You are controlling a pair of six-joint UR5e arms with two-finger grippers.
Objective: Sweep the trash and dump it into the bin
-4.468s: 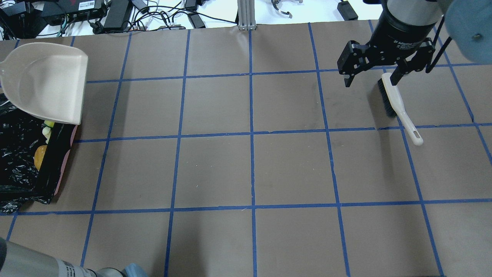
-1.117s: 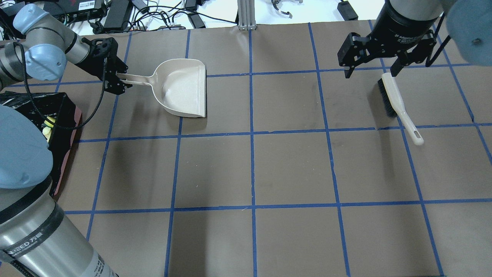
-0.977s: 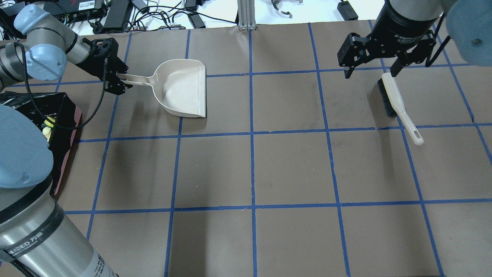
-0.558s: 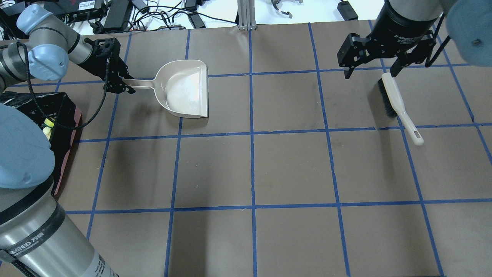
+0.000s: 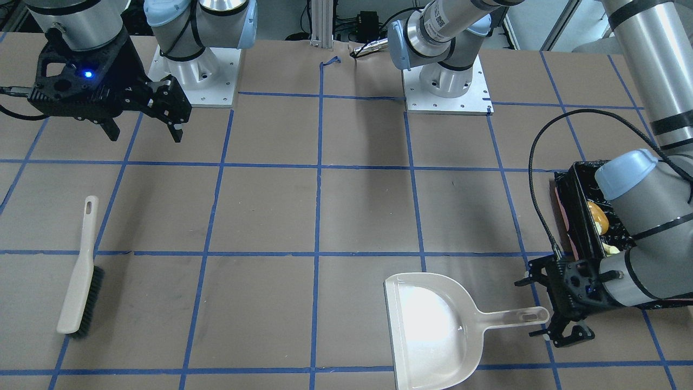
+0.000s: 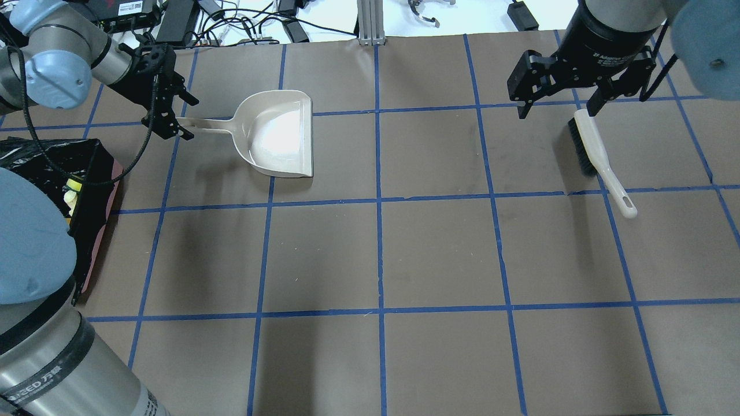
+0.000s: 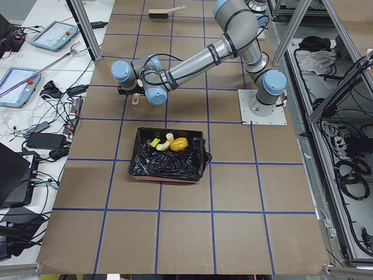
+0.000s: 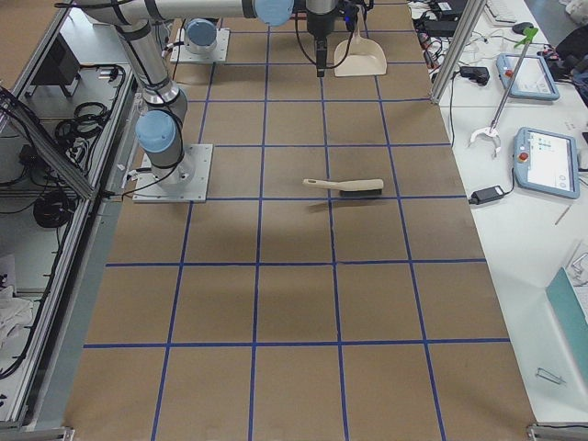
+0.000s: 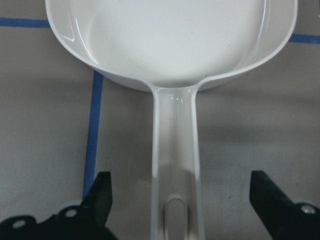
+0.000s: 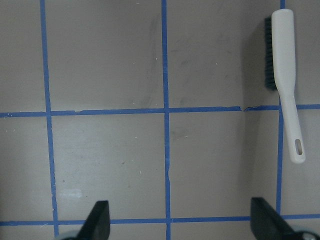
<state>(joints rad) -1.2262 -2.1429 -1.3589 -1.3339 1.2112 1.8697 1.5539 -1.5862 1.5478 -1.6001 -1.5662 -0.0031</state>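
The beige dustpan (image 6: pixel 277 136) lies flat on the table at the far left, its pan empty and its handle pointing at my left gripper (image 6: pixel 186 119). That gripper is open, one finger on each side of the handle end without touching it, as the left wrist view (image 9: pixel 181 182) shows. The bin (image 6: pixel 95 190), lined with black plastic, stands at the left edge and holds yellow and orange trash (image 7: pixel 173 143). The white brush (image 6: pixel 596 153) lies on the table at the far right. My right gripper (image 6: pixel 558 111) is open and empty above bare table, left of the brush.
Brown paper with blue tape lines (image 6: pixel 378 199) covers the table. Cables and power bricks (image 6: pixel 173 20) lie beyond the far edge. A metal post (image 6: pixel 366 23) stands at the back middle. The arm bases (image 5: pixel 444 81) sit at my side of the table.
The dustpan came from tilted above the bin down to the table. In the last second my left gripper opened and let go of its handle. The pan settled flat. The right arm stayed still.
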